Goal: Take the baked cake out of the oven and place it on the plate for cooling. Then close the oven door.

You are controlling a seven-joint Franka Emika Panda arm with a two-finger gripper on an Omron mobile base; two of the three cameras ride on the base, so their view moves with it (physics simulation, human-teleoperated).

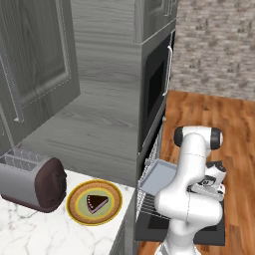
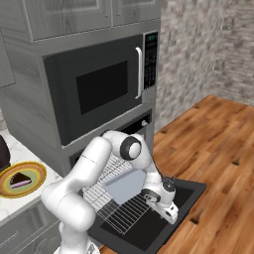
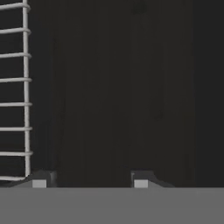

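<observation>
The baked cake (image 1: 97, 202) (image 2: 21, 180), a small dark brown wedge, lies on the plate (image 1: 78, 211) (image 2: 38, 173) with the yellow-orange rim, on the marble counter. Below the microwave, the oven (image 2: 135, 126) stands with its door (image 2: 149, 233) (image 1: 219, 233) folded down flat. My gripper (image 2: 171, 216) (image 3: 89, 181) hangs just above the door's dark inner face (image 3: 131, 87), pointing down at it. It is open, its two tips spread wide with nothing between them.
A wire rack (image 2: 116, 211) (image 1: 145, 199) (image 3: 17, 105) is pulled out over the door, carrying a flat grey baking tray (image 2: 124, 184) (image 1: 159, 177). A toaster (image 1: 32, 182) stands left of the plate. The black microwave (image 2: 99, 89) sits above the oven. Wooden floor lies to the right.
</observation>
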